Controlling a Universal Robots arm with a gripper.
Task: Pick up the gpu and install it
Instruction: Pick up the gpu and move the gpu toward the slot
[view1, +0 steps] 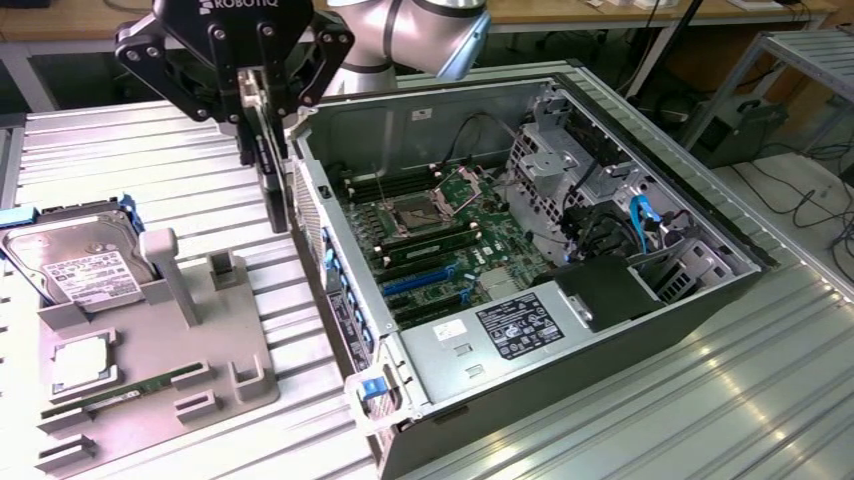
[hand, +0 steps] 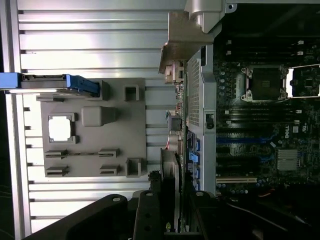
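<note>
A black Robotiq gripper (view1: 262, 135) is clamped shut on the gpu (view1: 276, 200), which hangs upright and edge-on above the ribbed metal table (view1: 160, 150). The card is at about 10 o'clock from the open computer case (view1: 667, 330), just outside its rear wall. At 8 o'clock from the case, a grey parts holder (view1: 214, 370) carries a hard drive (view1: 80, 270), a processor chip (view1: 83, 355) and a RAM stick (view1: 114, 393).
</note>
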